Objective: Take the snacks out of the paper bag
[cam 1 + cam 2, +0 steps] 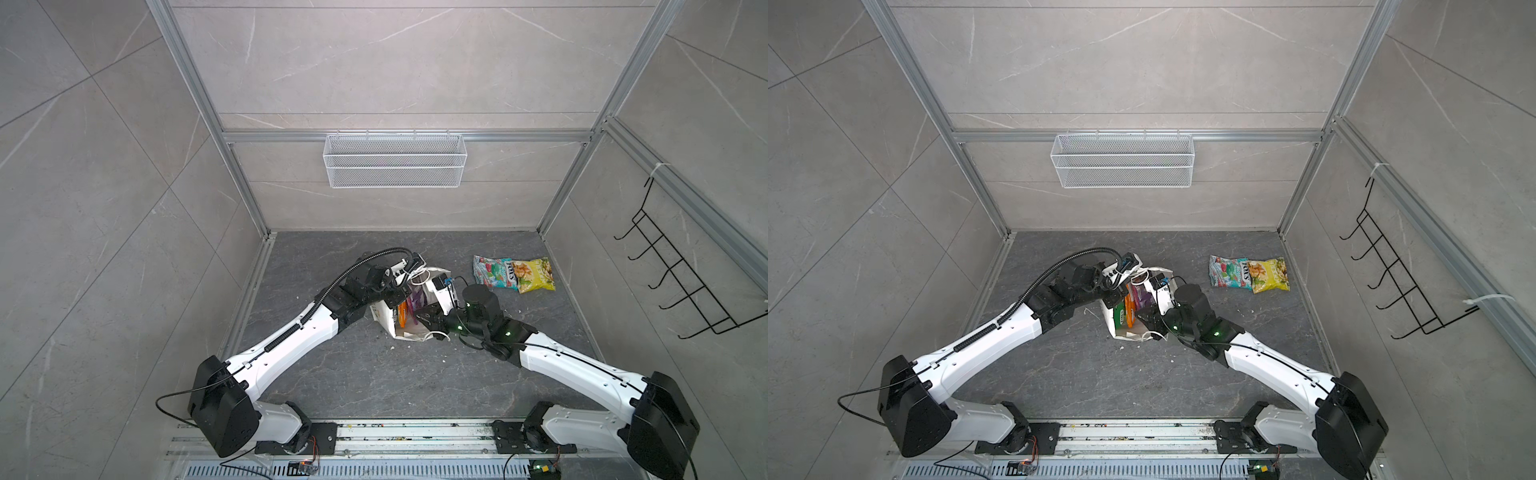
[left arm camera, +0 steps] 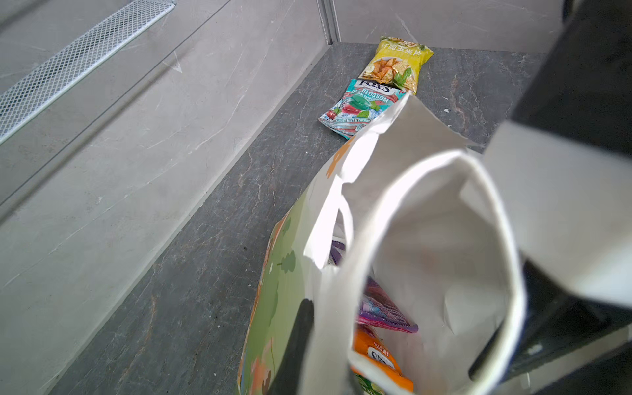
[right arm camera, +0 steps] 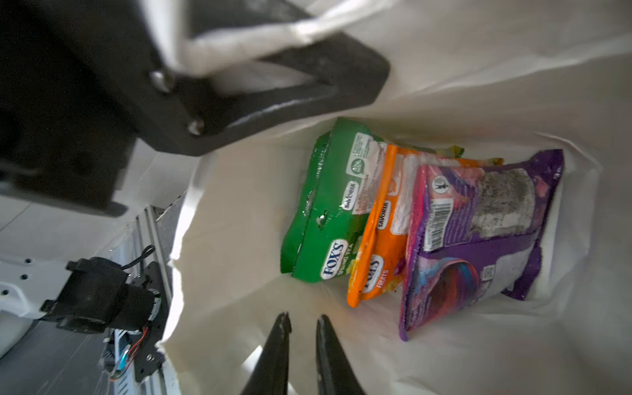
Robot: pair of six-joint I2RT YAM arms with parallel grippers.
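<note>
The paper bag (image 1: 382, 313) (image 1: 1115, 321) lies with its mouth open mid-table. My left gripper (image 1: 400, 291) (image 2: 325, 359) is shut on its rim, one dark finger (image 2: 301, 342) outside the printed wall. Inside lie snacks in green, orange and purple packets (image 3: 478, 232). My right gripper (image 1: 419, 322) (image 3: 302, 321) is in the bag's mouth, short of them, jaws a narrow gap apart with nothing between. A teal packet (image 1: 494, 272) and a yellow chip bag (image 1: 536, 274) lie on the table to the right.
A white wire-mesh basket (image 1: 395, 160) hangs on the back wall. A black hook rack (image 1: 685, 274) is fixed to the right wall. Aluminium frame posts stand at the back corners, and the arms' base rail (image 1: 415, 440) runs along the front edge.
</note>
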